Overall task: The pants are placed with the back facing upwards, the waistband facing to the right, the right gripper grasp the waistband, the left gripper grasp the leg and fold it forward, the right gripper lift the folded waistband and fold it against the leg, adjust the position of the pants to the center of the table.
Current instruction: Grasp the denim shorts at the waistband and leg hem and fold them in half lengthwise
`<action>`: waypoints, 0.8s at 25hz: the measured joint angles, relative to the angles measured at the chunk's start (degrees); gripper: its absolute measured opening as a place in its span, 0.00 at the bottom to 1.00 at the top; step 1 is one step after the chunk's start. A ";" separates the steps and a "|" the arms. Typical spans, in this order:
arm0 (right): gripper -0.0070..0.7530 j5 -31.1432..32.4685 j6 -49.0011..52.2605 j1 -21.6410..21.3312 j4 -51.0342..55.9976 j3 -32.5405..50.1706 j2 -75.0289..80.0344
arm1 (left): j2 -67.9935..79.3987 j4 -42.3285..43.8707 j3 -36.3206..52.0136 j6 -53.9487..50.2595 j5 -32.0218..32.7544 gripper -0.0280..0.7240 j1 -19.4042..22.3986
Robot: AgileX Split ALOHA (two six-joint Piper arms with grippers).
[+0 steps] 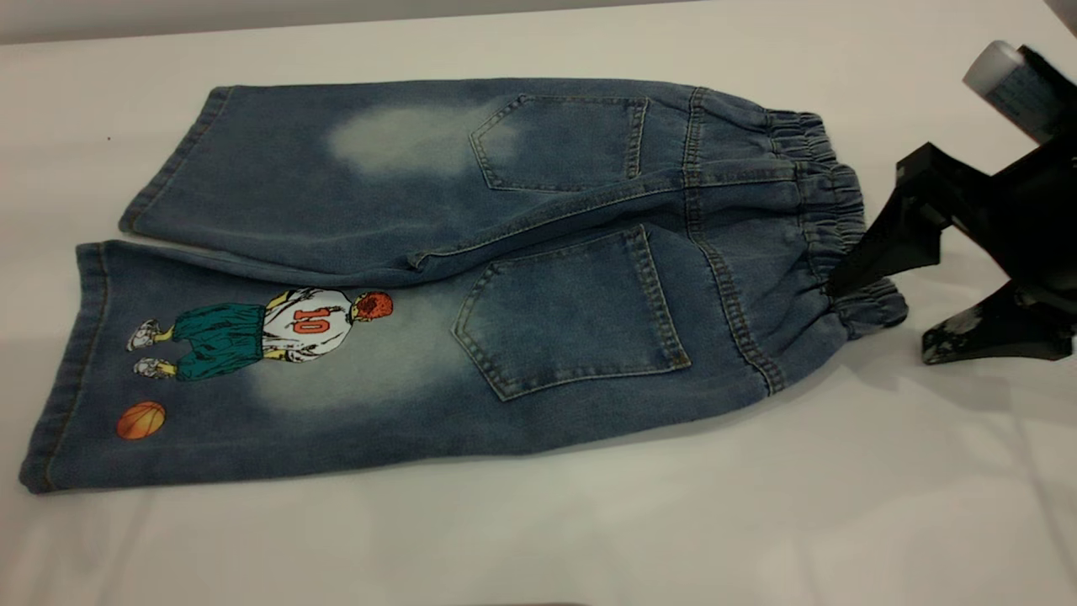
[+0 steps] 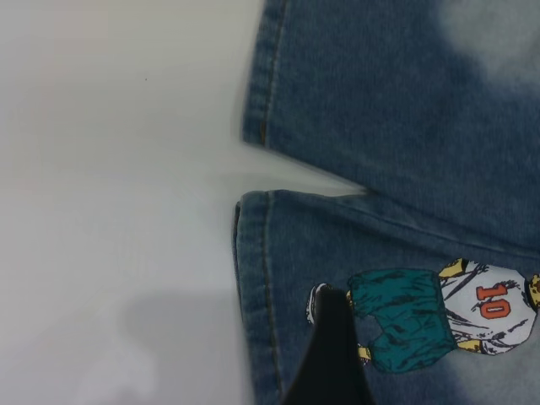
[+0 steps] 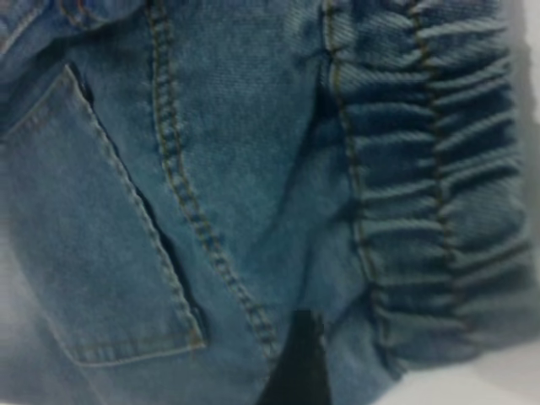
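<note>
1. The pants [image 1: 471,278] are spread flat, back up, on the white worktop [image 1: 589,522], with the waistband [image 1: 829,210] at the right.
2. The right gripper [image 1: 879,295] is set at the waistband's near end; its jaws are parted, one tip touching the gathered fabric, the other on the worktop.
3. The left gripper [image 2: 332,354] is seen over the printed leg [image 1: 252,370]; whether its jaws are released or clenched cannot be told.
</note>
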 joint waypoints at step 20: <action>0.09 1.87 -8.84 0.00 7.67 -0.44 3.21 | 0.00 -0.06 0.00 0.00 0.80 0.78 0.00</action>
